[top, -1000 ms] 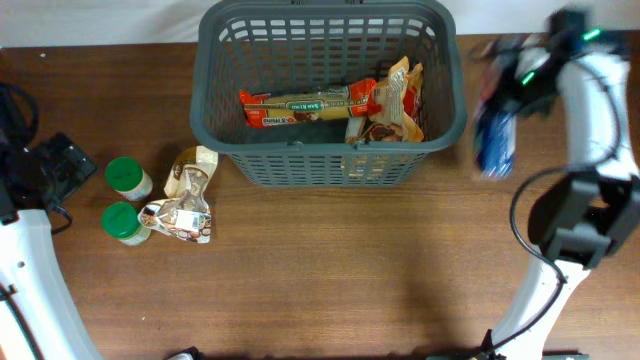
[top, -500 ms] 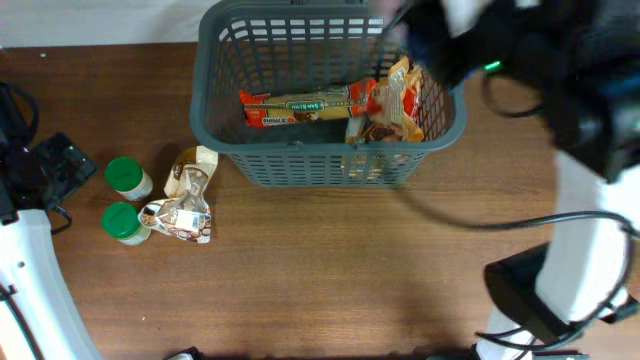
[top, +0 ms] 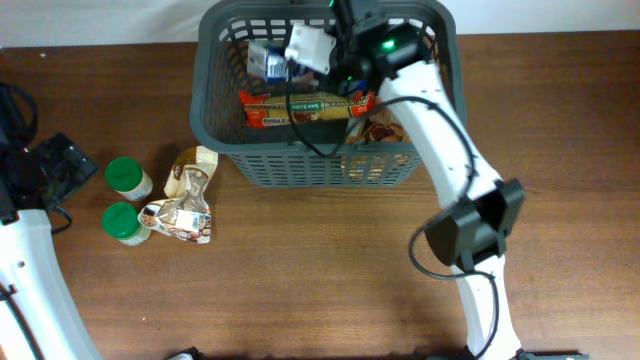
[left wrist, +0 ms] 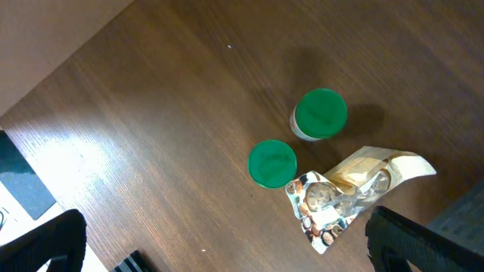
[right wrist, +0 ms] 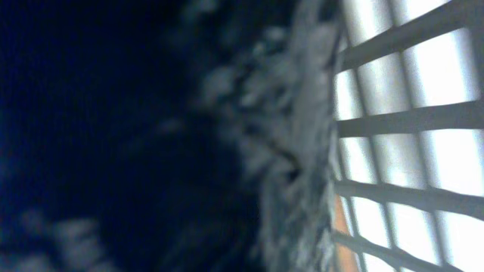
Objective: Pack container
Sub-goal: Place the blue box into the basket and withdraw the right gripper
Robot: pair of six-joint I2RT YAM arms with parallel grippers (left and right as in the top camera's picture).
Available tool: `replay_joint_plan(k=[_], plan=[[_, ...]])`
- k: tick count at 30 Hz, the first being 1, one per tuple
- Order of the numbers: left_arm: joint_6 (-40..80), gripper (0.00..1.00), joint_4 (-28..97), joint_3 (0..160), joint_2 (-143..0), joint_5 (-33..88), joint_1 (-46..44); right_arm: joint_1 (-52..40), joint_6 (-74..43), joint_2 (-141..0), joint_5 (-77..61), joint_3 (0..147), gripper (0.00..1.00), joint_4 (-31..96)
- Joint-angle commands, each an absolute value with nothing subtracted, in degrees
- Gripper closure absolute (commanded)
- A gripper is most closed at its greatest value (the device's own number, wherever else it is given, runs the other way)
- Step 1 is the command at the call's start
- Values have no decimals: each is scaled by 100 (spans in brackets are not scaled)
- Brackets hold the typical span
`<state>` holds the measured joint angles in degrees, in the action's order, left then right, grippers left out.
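The right fingers [top: 288,56] pinch a blue packet [top: 262,62] over the grey basket [top: 300,165] at the far middle of the bench [top: 330,270], likely to drop it beside the snack bar [top: 305,105], while the left fingers [top: 68,160] hang spread and empty near two jars [top: 128,177].

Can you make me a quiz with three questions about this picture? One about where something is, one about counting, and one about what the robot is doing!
1. Where do the jars stand?
A) on the table beside the basket
B) inside the basket
C) on top of the robot arm

2. How many green lids are there?
A) one
B) four
C) two

3. What is the right tool doing?
A) lying empty on the table
B) holding a blue packet over the basket
C) squeezing a jar

Answers:
1 A, the jars sit on the wood outside the basket.
2 C, two green lids show.
3 B, the packet hangs at the tool's tip above the basket.
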<state>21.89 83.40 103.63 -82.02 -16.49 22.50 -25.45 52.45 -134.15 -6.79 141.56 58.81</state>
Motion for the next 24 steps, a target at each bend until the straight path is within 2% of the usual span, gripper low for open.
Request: replay_joint_plan(k=[1, 3, 4, 5, 6, 10, 16, 21, 24], plan=[[2097, 1, 8337, 10414, -8208, -1627, 2279, -2539, 5024, -13555, -679, 13957, 96, 5588], [2097, 1, 8335, 10414, -8206, -1627, 2279, -2539, 5002, -13662, -681, 13937, 96, 5583], [2097, 1, 8335, 10414, -8206, -1627, 2279, -2545, 4960, -13701, -676, 13937, 82, 5588], [2097, 1, 8335, 10414, -8206, -1627, 2279, -2550, 4858, -13701, -674, 13939, 62, 5579], [2097, 1, 8335, 10414, -8206, -1627, 2279, -2550, 4565, -13681, -657, 13955, 1, 5572], [2097, 1, 8335, 10414, -8206, -1627, 2279, -2528, 3133, -13139, -73, 14368, 1, 5763], [2097, 1, 8335, 10414, -8208, -1627, 2279, -2189, 1925, -12062, 91, 15159, 1, 6053], [2097, 1, 8337, 10414, -8206, -1627, 2279, -1278, 764, -11238, 49, 15329, 1, 6158], [2099, 1, 8333, 10414, -8206, -1570, 2279, -357, 224, -10982, 49, 15329, 1, 6571]])
